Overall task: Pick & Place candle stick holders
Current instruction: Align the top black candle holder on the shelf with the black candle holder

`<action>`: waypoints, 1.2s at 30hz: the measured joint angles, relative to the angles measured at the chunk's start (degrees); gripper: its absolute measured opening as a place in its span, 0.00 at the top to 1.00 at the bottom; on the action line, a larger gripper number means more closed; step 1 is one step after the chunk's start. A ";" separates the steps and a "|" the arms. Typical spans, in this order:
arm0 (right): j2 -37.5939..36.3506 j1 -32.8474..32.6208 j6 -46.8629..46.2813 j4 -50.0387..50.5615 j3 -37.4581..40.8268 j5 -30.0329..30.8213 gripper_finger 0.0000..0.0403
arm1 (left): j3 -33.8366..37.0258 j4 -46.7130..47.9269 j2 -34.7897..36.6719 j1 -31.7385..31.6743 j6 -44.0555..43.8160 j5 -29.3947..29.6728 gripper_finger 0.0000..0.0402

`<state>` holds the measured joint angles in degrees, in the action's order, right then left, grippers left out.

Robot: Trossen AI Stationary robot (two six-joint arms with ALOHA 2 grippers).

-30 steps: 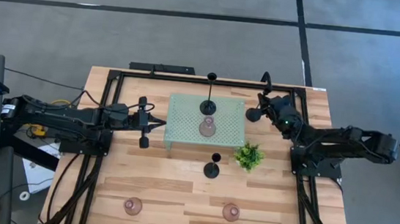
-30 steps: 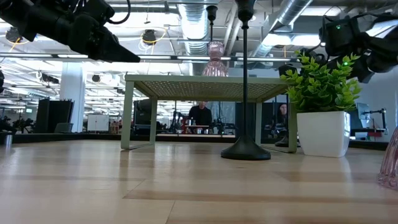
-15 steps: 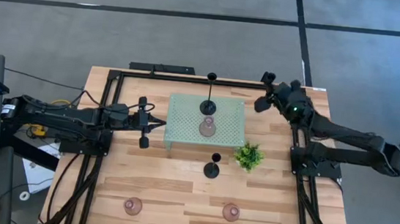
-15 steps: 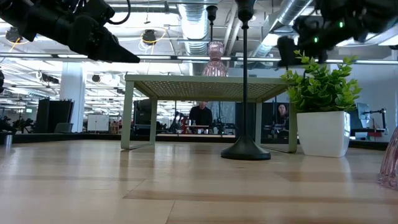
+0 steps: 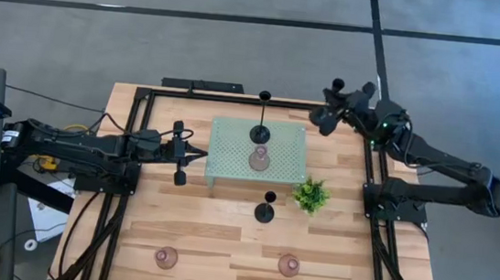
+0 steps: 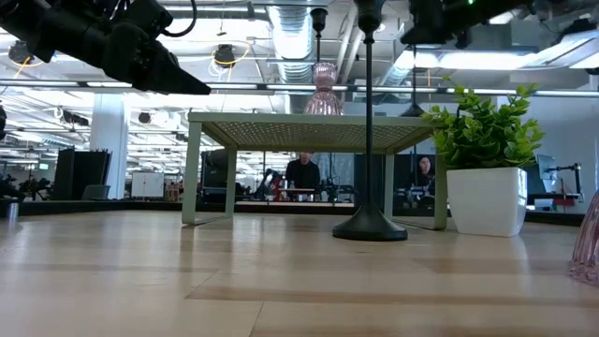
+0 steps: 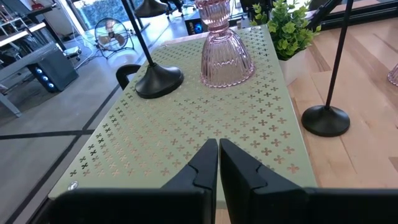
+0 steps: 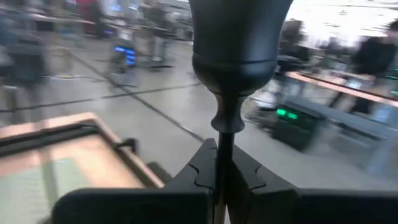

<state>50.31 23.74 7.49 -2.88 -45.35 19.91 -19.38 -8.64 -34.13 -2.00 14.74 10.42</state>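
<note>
Three black holders [image 5: 264, 211], three pink [image 5: 166, 258]

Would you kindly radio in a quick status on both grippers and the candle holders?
Right gripper shut on black candle holder, lifted at far right corner. Left gripper shut, empty, at the tray edge. Nothing in the way.

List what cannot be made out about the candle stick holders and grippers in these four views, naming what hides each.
- Right gripper, shut on a black holder: its base lies below the right wrist view's edge.
- Low view: a mauve holder is cut by the right edge.
- Low view: the standing black holder's cup is cut by the top edge.
- High view: the left gripper is too small to judge; the left wrist view shows it shut, empty.
</note>
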 joint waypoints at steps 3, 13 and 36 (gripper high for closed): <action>1.47 -2.32 -0.97 -0.12 -0.39 -0.61 1.00 | 0.00 0.00 0.00 0.00 -0.01 0.00 0.96; 6.70 -9.64 -2.51 -5.53 -0.39 -2.26 0.99 | 0.00 -0.02 0.00 0.01 -0.01 0.00 0.96; 12.02 -9.38 -6.08 -8.38 -0.34 -6.83 0.99 | 0.00 -0.02 0.00 0.02 -0.03 0.00 0.96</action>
<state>62.33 14.36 1.41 -11.26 -45.69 13.08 -19.38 -8.67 -34.13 -1.98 14.71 10.41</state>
